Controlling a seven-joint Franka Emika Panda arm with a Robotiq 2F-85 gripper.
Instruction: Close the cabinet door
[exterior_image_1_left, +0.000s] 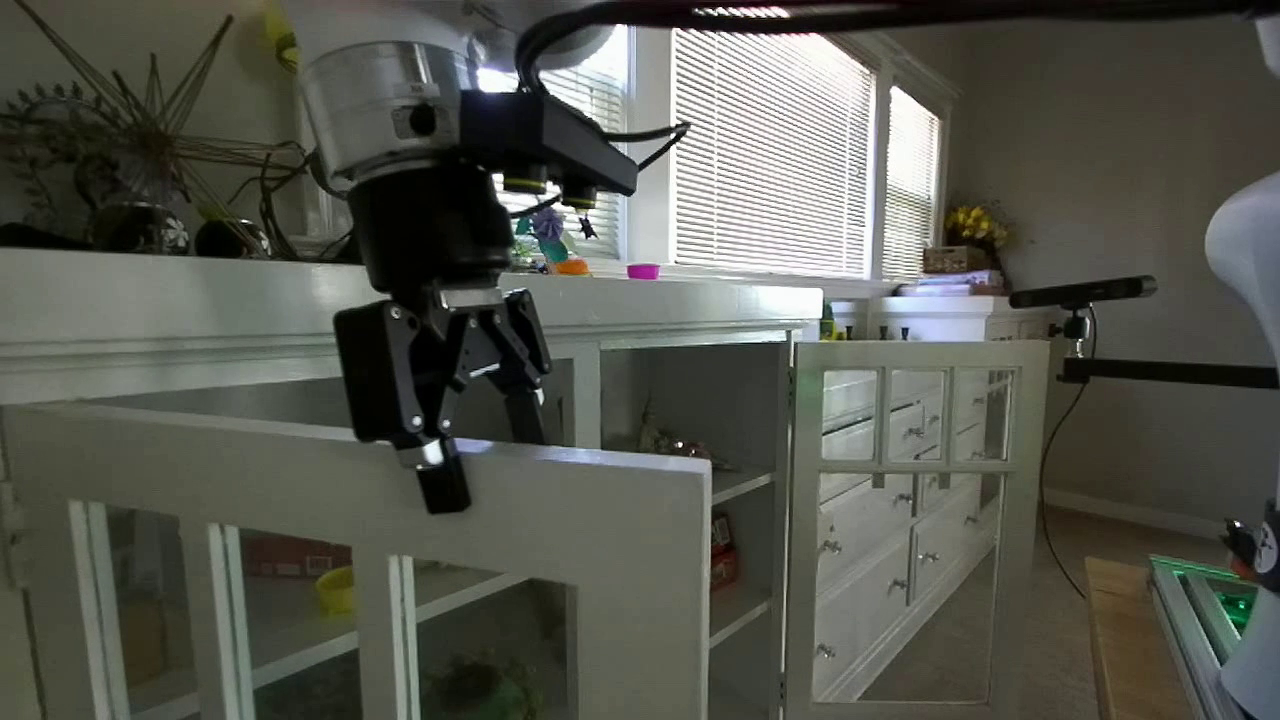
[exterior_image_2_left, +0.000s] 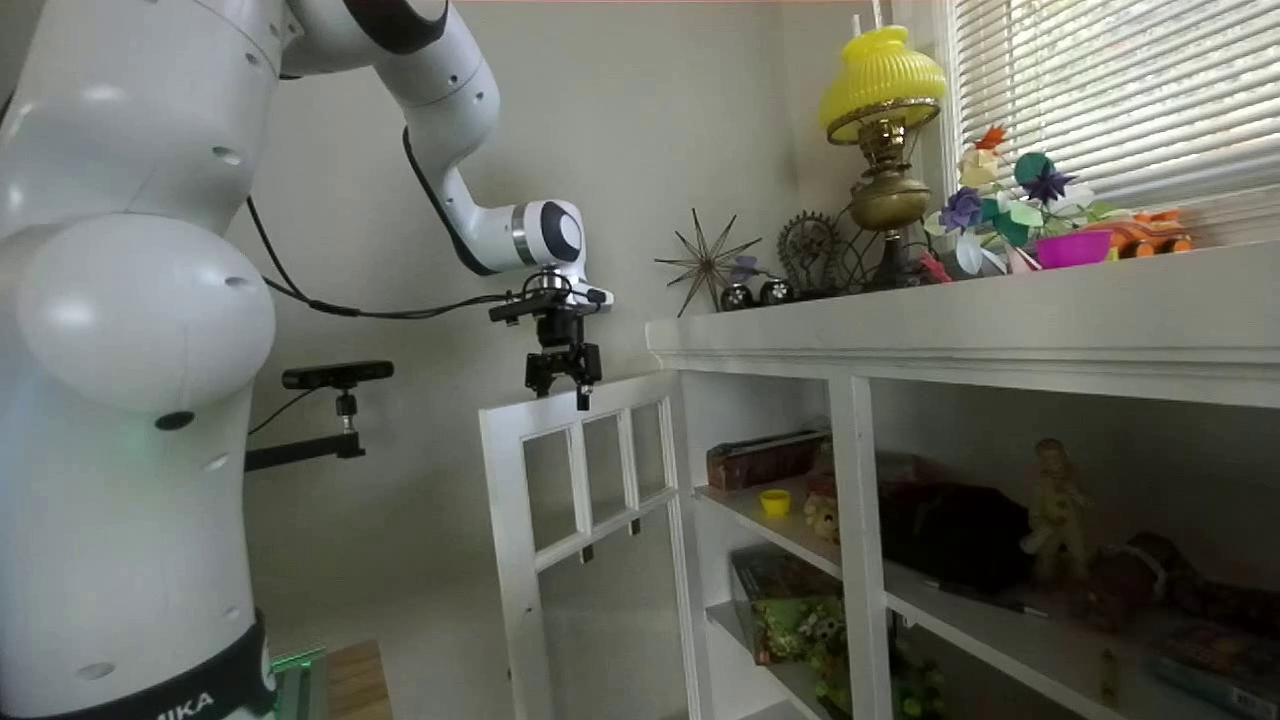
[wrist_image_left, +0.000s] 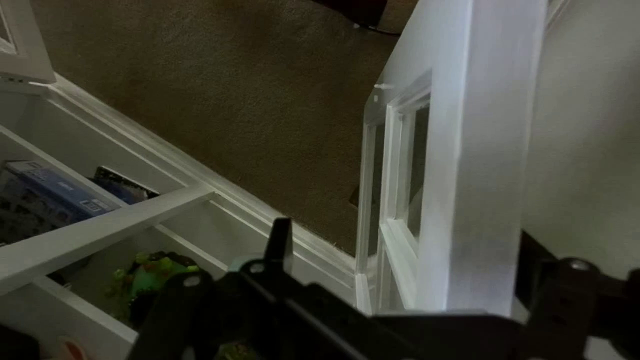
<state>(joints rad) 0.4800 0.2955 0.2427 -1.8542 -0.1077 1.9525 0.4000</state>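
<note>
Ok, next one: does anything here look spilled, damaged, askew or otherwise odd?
Nothing looks clearly spilled or damaged, though the shelves are partly too dim to judge. One mild oddity: the fingers straddle the top edge of one open cabinet door, while a second door also stands open, although the task names only one.

In an exterior view, the far finger (exterior_image_1_left: 525, 415) of the gripper (exterior_image_1_left: 486, 465) has its tip hidden behind the cabinet door (exterior_image_1_left: 640, 530); I cannot confirm contact there. The door's lower part is cut off. In an exterior view, the robot arm (exterior_image_2_left: 130, 450) is cut off at left and top, and I can read only "MIKA" on its dark band (exterior_image_2_left: 245, 670). A dark bundle (exterior_image_2_left: 960, 535) is too dim for me to identify. In the wrist view, a second door (wrist_image_left: 30, 50) is cut off at upper left, the print on the blue box (wrist_image_left: 55, 192) is too small to read, the green item (wrist_image_left: 160, 275) blurred.
</note>
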